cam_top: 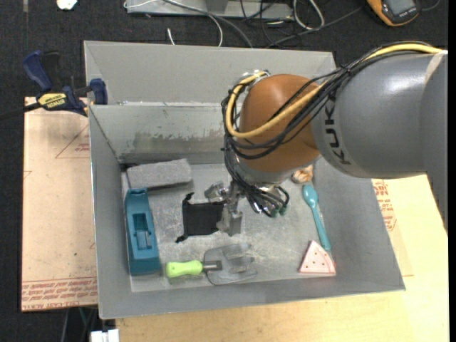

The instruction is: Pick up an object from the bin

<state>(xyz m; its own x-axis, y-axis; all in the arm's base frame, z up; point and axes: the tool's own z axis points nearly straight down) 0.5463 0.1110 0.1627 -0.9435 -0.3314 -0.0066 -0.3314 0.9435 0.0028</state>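
Bin (171,128) of grey metal holds everything, with a scatter of small loose things on its floor. Next in bulk is the grey arm (388,120), coming in from the right of the view with an orange cover (278,120) and looped cables at its wrist. Below that cover the hand (232,219) hangs low over the middle of the bin floor; whether it is open or closed cannot be told. A blue tape-dispenser-like block (141,232) lies well to the hand's left, along the bin's left wall. A grey foam slab (158,173) lies up and to the left of the hand, near the back wall. A black flat piece (201,218), roughly square, lies just beside the hand on its left. The hand's lower end is at the piece's right edge — touching or only close, it cannot be told. A teal spoon-like utensil (314,214) lies to the hand's right, well apart from it. A pink triangular piece (315,259) sits just below that utensil's lower end. A green-handled tool (185,268) lies below the hand, to the left. Its far end meets a clear plastic piece (229,263) almost directly beneath the hand, nearer the front wall.
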